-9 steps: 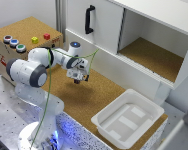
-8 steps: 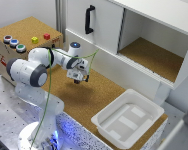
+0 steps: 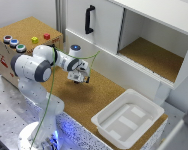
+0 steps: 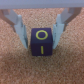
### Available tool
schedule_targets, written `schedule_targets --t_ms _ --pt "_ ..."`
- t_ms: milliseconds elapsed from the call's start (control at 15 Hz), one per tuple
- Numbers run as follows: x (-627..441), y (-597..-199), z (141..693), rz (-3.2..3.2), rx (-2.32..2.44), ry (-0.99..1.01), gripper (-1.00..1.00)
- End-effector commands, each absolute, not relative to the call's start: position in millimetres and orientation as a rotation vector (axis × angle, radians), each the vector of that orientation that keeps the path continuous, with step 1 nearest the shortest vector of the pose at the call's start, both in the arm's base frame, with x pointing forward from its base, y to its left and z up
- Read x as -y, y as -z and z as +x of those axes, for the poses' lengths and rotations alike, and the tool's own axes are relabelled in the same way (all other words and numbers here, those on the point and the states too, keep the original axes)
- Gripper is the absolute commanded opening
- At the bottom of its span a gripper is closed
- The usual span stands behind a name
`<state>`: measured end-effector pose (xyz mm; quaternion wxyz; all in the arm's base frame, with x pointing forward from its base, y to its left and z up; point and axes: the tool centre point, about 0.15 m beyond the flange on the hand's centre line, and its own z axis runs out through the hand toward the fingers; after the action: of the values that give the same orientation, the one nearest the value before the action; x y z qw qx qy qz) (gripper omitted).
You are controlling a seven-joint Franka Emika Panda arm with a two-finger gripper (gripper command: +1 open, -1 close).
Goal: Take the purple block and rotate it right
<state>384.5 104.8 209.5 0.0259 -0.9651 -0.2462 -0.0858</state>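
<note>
Squarely between the open jaws sits the purple block (image 4: 42,42) on the cork bench (image 3: 101,102), one finger (image 4: 19,29) on each side and neither clearly touching it, so the gripper (image 3: 79,78) seems placed to close before turning it.

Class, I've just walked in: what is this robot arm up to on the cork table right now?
A single Franka arm has lowered its gripper over a purple block marked with yellow symbols, sitting on the cork tabletop. In the wrist view the two fingers straddle the block, one on each side, apparently not yet closed on it. The block rests on the cork, so the turn to the right has not visibly begun. A white bin sits nearby.
</note>
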Motion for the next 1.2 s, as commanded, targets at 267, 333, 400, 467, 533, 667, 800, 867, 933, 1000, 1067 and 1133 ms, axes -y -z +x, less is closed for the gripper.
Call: schedule_targets --t_ms 267,333,400,467,533,667,800,867,933,1000,1067,1133 --pt "-106 -230 402 -3.033 0.623 0.181 -1.0" --pt "-104 -234 405 -3.036 0.527 0.158 -1.0" --pt "-102 -240 409 -3.034 0.368 0.146 -1.0" --pt "-99 -242 415 -3.036 0.207 0.144 -1.0" --pt "-96 -242 421 -3.046 0.059 0.141 -1.0" --pt "-89 -227 433 -3.045 -0.285 0.057 -1.0" --pt "-86 -212 442 -3.006 -0.547 -0.04 -1.0" --pt "-83 -204 449 -2.985 -0.73 -0.067 -1.0" --pt "-82 -199 456 -2.986 -0.858 -0.083 -1.0" --pt "-78 -199 463 -2.961 -0.977 -0.091 -1.0" --pt "-73 -200 471 -2.918 -1.114 -0.067 -1.0" --pt "-69 -200 474 -2.808 -1.259 -0.058 -1.0"
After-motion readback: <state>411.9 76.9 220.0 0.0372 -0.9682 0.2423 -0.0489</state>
